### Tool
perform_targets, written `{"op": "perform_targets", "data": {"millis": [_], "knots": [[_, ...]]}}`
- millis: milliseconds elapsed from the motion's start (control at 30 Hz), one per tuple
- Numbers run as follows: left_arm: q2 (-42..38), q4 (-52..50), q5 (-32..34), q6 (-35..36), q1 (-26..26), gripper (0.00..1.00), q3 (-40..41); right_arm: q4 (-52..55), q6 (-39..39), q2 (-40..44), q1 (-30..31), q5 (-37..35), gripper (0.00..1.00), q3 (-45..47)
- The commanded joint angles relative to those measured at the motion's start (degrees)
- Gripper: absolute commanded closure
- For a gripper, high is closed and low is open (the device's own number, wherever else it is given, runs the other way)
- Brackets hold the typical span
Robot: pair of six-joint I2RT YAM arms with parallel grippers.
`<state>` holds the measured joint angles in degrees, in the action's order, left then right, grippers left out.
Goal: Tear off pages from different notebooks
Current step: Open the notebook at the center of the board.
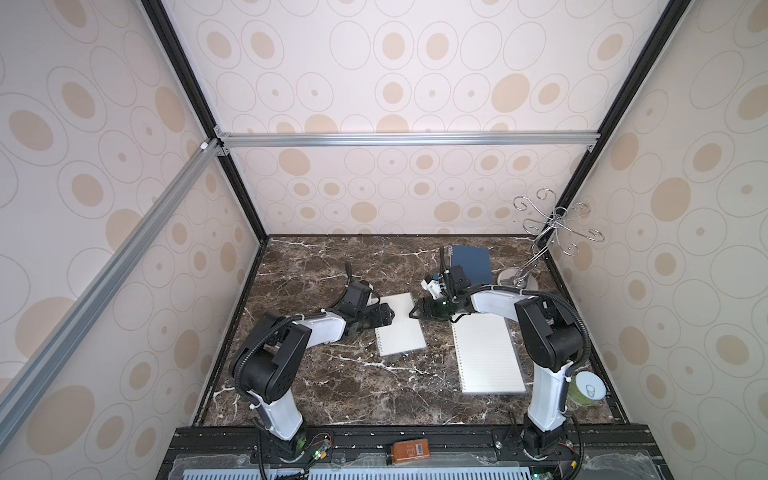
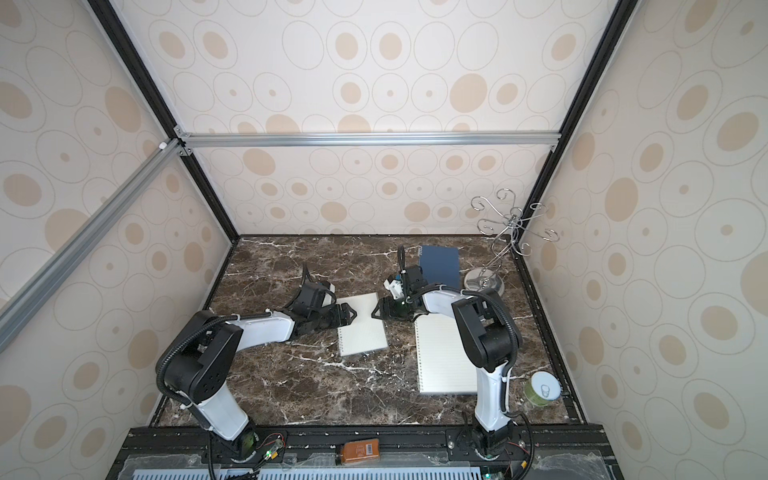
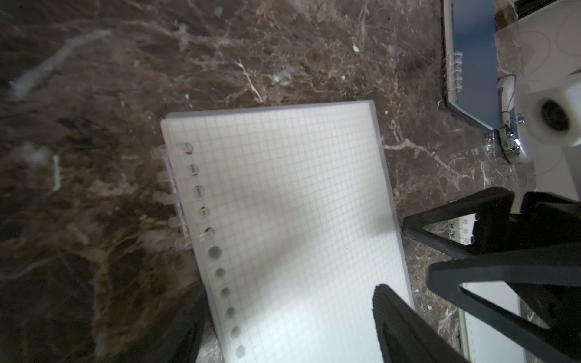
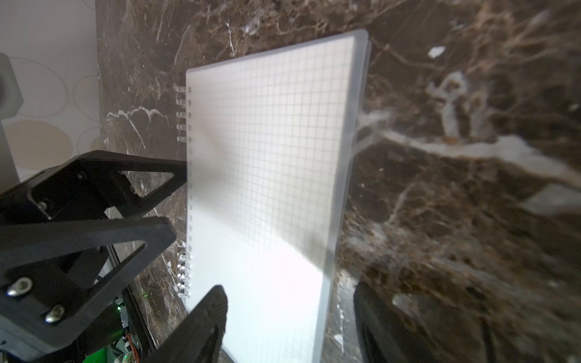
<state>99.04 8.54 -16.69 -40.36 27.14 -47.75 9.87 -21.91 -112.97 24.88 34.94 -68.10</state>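
Observation:
Three notebooks lie on the marble table. In the middle is the small grid-ruled notebook [image 1: 400,328] [image 2: 362,328] under a frosted clear cover. The larger lined one [image 1: 486,353] lies to its right, the dark-blue one [image 1: 471,262] at the back. My left gripper [image 1: 387,314] [image 3: 289,327] hovers open over the small notebook's [image 3: 283,195] spiral side. My right gripper [image 1: 415,312] [image 4: 289,320] faces it, open, with one finger [image 4: 207,317] over the small notebook [image 4: 270,151] and the other [image 4: 377,323] over the table. Neither holds anything. Loose pages are out of view.
A chrome wire hook stand [image 1: 548,232] on a round base [image 1: 517,280] stands at the back right. A green can [image 1: 586,388] sits near the right wall beside my right arm. An orange box [image 1: 409,451] rests on the front rail. Patterned walls enclose three sides.

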Motion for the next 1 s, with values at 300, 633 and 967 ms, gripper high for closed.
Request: {"op": "perform_targets", "data": {"millis": [300,633,967], "knots": [[-0.5,0.13,-0.36,0.39,0.42,0.18,2.5,-2.31,-5.86,-1.21,-1.16,8.86,0.34,-0.98],[-1.44,0.73,-0.8,0.27,0.44,0.18,3.71,-1.5,-5.83,-0.24,-2.07,4.28,0.34,0.06],[-2.98,0.4,-1.15,0.18,0.4,0.19,4.46,-3.41,-6.54,-2.56,-2.1,7.1,0.34,0.81]]}}
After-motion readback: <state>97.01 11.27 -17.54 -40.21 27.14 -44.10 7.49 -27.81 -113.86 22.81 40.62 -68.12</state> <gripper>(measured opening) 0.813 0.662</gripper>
